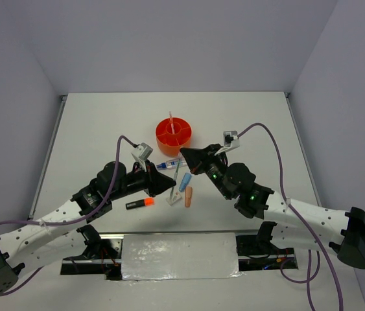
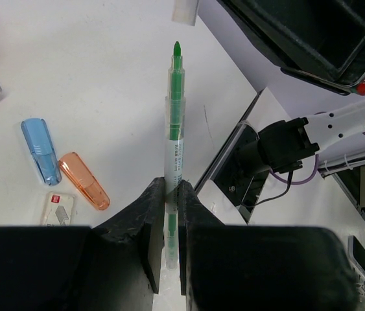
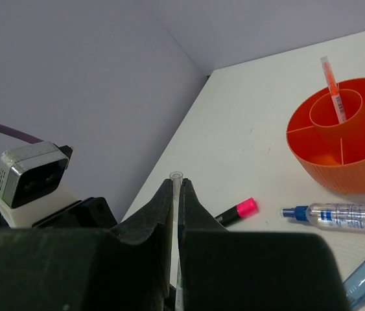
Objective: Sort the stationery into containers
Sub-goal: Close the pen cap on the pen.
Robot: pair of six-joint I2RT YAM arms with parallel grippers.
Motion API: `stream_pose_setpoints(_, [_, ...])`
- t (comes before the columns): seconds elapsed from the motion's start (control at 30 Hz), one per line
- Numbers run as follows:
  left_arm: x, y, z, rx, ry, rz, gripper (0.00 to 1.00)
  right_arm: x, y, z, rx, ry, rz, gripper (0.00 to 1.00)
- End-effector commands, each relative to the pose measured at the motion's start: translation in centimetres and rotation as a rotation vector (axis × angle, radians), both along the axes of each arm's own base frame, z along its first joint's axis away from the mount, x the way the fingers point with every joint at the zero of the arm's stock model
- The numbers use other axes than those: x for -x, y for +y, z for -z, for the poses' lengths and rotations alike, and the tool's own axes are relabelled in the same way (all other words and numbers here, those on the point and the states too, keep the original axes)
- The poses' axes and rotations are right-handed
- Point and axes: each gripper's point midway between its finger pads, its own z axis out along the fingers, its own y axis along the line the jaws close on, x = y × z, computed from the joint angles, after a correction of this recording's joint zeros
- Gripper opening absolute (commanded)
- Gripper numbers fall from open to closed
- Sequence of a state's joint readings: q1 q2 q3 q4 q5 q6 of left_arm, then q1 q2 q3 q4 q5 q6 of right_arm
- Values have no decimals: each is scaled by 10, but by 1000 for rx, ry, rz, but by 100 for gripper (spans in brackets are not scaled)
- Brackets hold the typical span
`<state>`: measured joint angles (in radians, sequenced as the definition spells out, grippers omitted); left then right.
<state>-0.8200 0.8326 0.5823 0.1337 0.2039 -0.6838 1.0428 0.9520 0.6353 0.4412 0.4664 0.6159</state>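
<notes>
- Left claw [image 2: 172,188] sits closest to its own camera. Its two black fingers are squeezed tight around the middle of a thin clear plastic pen with a green tip [image 2: 175,123].
- Right claw [image 3: 176,188] is pinched together on a small clear plastic tube [image 3: 176,176]. I think this is the pen's cap. It sits just past the green tip and does not touch it.
- The pen is over the middle of the bench. I think it is lifted off the bench, because a thin shadow lies beside it.
- Its long side runs crosswise to the left claw. The bare green tip points toward the far edge, where the round orange plastic tub with walls inside [image 1: 174,135] stands.
- The pen should be light, stiff and smooth, so it could slip or spin. The barrel is the best place to hold it, away from the inky tip.
- The cap is tiny and hollow, so it likely needs a soft, straight push.
- A thin pink-orange pen [image 3: 332,87] leans in the tub's middle cup.
- A blue see-through highlighter [image 2: 41,150], a salmon highlighter [image 2: 83,180] and a white eraser [image 2: 58,208] lie close together beside the held pen.
- A clear bottle with a blue cap lies just on the near side of the tub.
- A black highlighter with an orange cap [image 1: 140,204] lies nearer the near edge.
</notes>
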Motion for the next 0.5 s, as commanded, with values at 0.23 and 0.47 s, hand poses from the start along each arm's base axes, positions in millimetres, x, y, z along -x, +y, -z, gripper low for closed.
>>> stream_pose_setpoints(0.23, [-4,0,-25,43,-70,-15,0,-1,1,0,-30,1,-4,0])
stream_pose_setpoints(0.47, [-4,1,-28,45,-76,-17,0,0,0,3,-27,5,-3,0])
